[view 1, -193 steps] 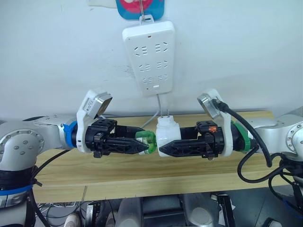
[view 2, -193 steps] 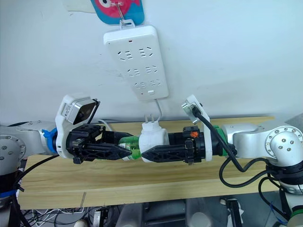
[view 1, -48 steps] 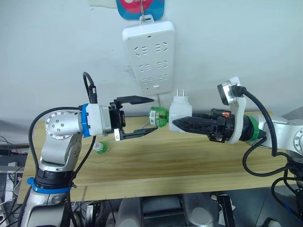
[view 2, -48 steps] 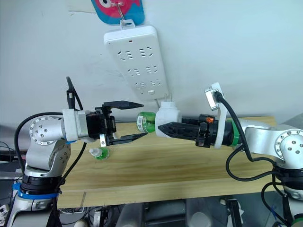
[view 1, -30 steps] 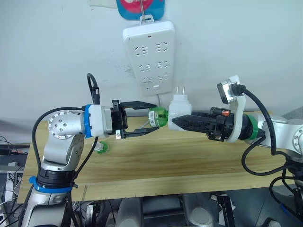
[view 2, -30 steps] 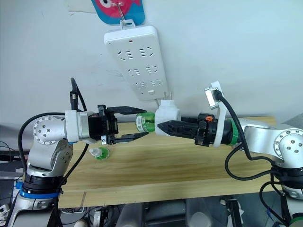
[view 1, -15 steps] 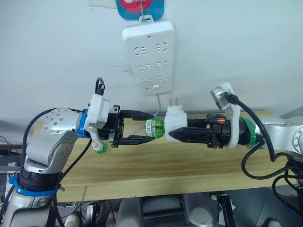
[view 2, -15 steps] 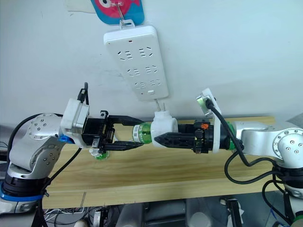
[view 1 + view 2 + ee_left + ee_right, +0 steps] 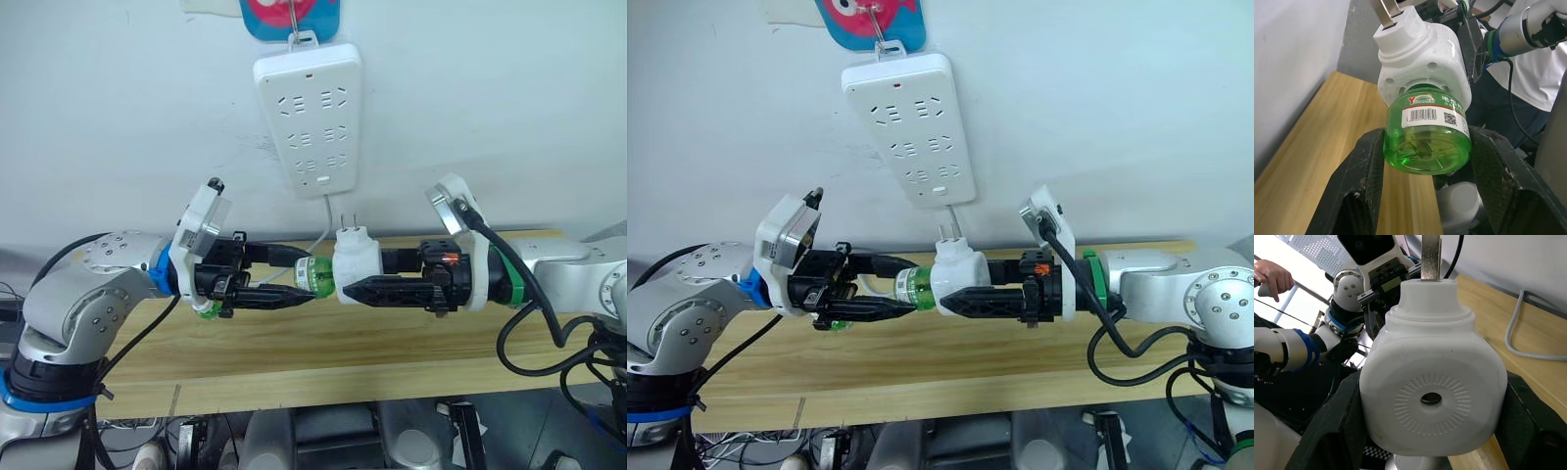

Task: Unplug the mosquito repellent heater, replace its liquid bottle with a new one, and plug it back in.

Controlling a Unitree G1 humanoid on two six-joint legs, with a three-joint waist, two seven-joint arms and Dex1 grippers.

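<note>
My right gripper (image 9: 355, 276) is shut on the white mosquito repellent heater (image 9: 357, 260) and holds it above the table, prongs pointing up. A green liquid bottle (image 9: 317, 276) sticks out of the heater's left side, its neck inside the unit. My left gripper (image 9: 304, 276) is shut on that bottle from the left. In the left wrist view the bottle (image 9: 1427, 147) sits pressed between both fingers (image 9: 1367, 181). The right wrist view shows the heater's (image 9: 1432, 396) vented dome. A second green bottle (image 9: 205, 309) rests on the table behind my left gripper.
The white power strip (image 9: 309, 117) hangs on the wall above, its cable dropping to the wooden table (image 9: 392, 343). A person's hand (image 9: 1273, 278) is in the right wrist view, and a person in a white shirt (image 9: 1542, 73) stands on my side of the table.
Both grippers dropped lower and moved left. My left fingers, already shut on the bottle half a second ago, are still closed on it. The right gripper kept its hold on the heater.
</note>
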